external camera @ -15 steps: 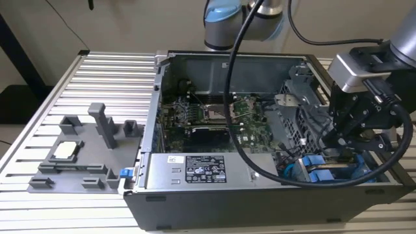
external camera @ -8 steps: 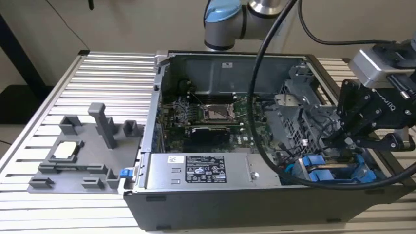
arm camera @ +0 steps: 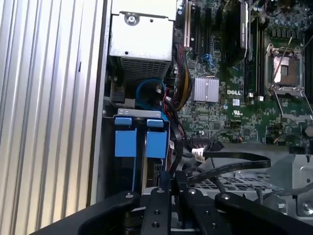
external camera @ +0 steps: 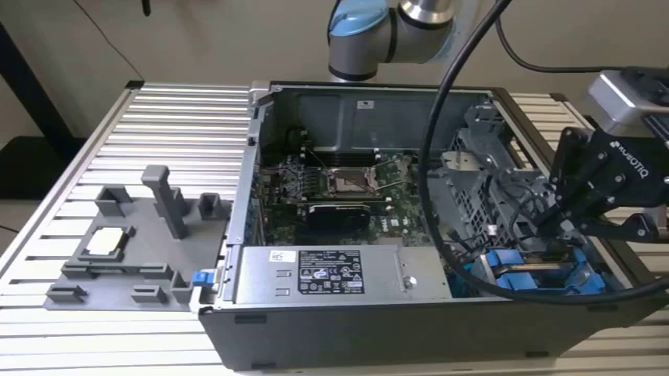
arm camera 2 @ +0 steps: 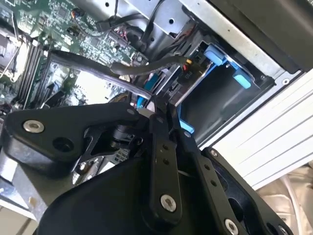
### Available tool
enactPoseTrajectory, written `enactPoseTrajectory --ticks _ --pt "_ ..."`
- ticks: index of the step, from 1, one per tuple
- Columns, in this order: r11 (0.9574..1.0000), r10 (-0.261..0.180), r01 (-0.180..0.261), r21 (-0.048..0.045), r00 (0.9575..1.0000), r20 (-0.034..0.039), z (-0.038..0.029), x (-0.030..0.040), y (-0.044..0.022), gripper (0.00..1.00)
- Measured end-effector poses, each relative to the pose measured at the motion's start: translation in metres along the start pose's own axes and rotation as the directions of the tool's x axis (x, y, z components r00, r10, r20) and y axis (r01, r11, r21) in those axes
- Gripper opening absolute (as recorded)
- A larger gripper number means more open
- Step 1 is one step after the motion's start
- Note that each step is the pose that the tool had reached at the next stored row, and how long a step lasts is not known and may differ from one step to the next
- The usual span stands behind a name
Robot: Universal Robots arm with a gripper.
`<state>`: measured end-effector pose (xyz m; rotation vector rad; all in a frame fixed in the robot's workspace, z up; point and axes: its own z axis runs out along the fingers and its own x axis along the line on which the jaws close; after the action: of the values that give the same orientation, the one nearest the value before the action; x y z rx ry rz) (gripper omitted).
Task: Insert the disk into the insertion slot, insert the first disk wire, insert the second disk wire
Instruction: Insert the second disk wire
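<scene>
Exterior view: I see the open computer case [external camera: 418,235] lying on the slatted table [external camera: 157,133]. The gripper [external camera: 554,227] is lowered into the case at the exterior view's right, directly above the insertion slot [external camera: 544,274], whose blue rails show under the fingertips. The silver power-supply box [external camera: 329,274] sits along the near wall, and the motherboard [external camera: 334,188] lies behind it. A grey fixture [external camera: 136,251] stands on the table at the exterior view's left, right beside the case.

Second wrist view: I read the fingers [arm camera 2: 164,147] as pressed together, pinching a dark flat wire [arm camera 2: 122,68] that runs off across the motherboard [arm camera 2: 63,29]. The blue tabs of the insertion slot [arm camera 2: 220,58] lie just beyond the fingertips.

First wrist view: the fingers [arm camera: 161,205] are again closed at the tips. The disk [arm camera: 139,144] sits in the insertion slot [arm camera: 139,115], its two blue frame tabs side by side. A black wire [arm camera: 230,159] runs from the fingertips toward the perforated cage [arm camera: 234,183].
</scene>
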<state>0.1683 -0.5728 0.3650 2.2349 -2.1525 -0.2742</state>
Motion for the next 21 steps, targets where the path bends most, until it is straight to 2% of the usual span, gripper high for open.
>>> enactPoseTrajectory --ticks 4,8,12,13,17,18,21 --pt "0.999 0.044 -0.044 0.0047 0.999 0.0058 0.0015 0.0018 -0.0001 0.16" --pt "0.999 0.044 -0.044 0.0048 0.999 0.0063 0.0039 0.0173 0.0 0.16" --pt "0.9989 0.046 -0.046 0.0051 0.9989 0.0066 0.0042 0.0181 0.0 0.16" --pt "0.9989 0.046 -0.047 0.0081 0.9989 0.011 0.0046 0.0183 0.0001 0.16" --pt "0.9987 0.046 -0.046 0.019 0.9983 0.037 0.0059 0.0182 0.0007 0.16" --pt "0.9987 0.046 -0.047 0.0204 0.9981 0.0393 0.0066 0.018 0.0013 0.16" --pt "0.9986 0.048 -0.048 0.021 0.9981 0.0395 0.0071 0.018 0.0019 0.16"
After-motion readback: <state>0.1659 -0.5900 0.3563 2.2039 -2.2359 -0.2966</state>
